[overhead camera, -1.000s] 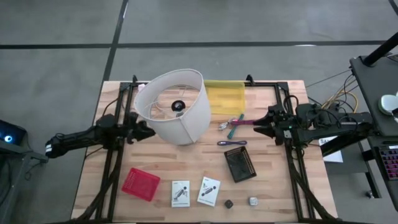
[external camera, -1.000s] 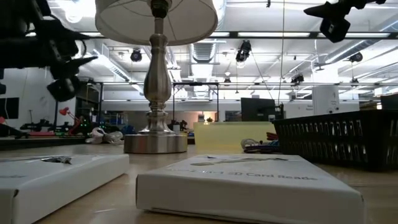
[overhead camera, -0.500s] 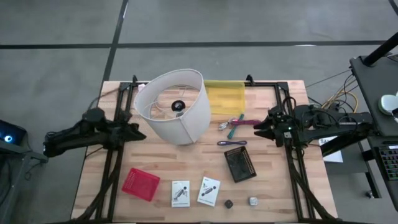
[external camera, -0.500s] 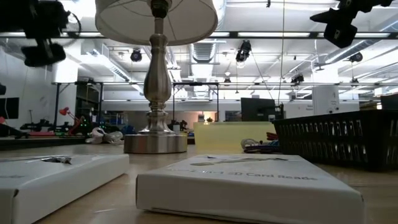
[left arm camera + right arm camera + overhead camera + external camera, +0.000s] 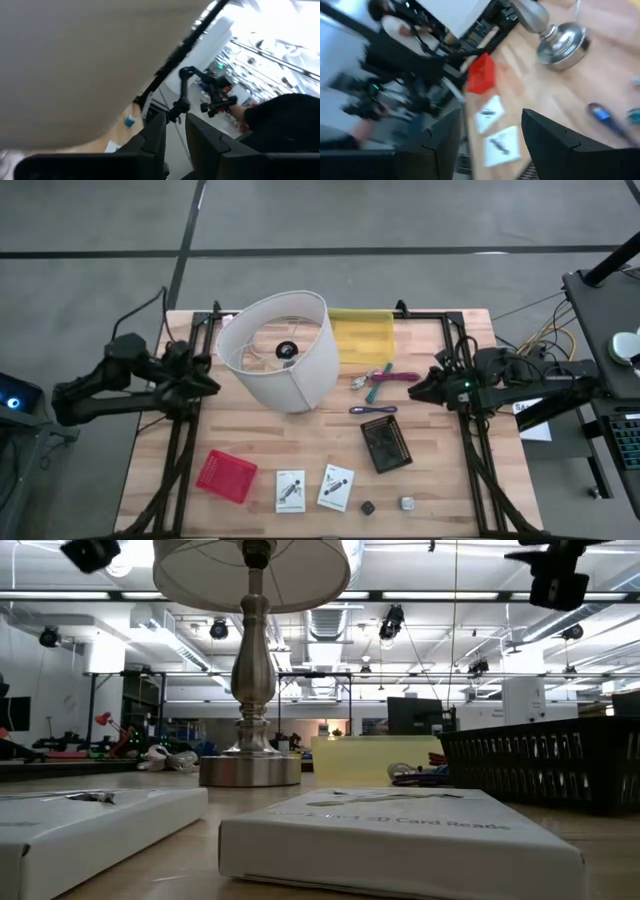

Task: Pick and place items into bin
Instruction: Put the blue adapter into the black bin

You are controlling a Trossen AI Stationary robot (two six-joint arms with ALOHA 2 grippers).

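Wooden table (image 5: 250, 440) carries lamp (image 5: 280, 350), bins (image 5: 385, 445), cards (image 5: 290, 491), bundled cables

You get a straight-down overhead of the whole table (image 5: 300, 430), a tabletop-level view skimming past the white cards (image 5: 400, 835) toward the lamp base (image 5: 250, 770) — both share lamp and cards, wrist cameras angled close, right one catching the red basket (image 5: 481, 75).

Cards (image 5: 313, 488) between baskets (image 5: 386, 445), before lamp (image 5: 280, 350).
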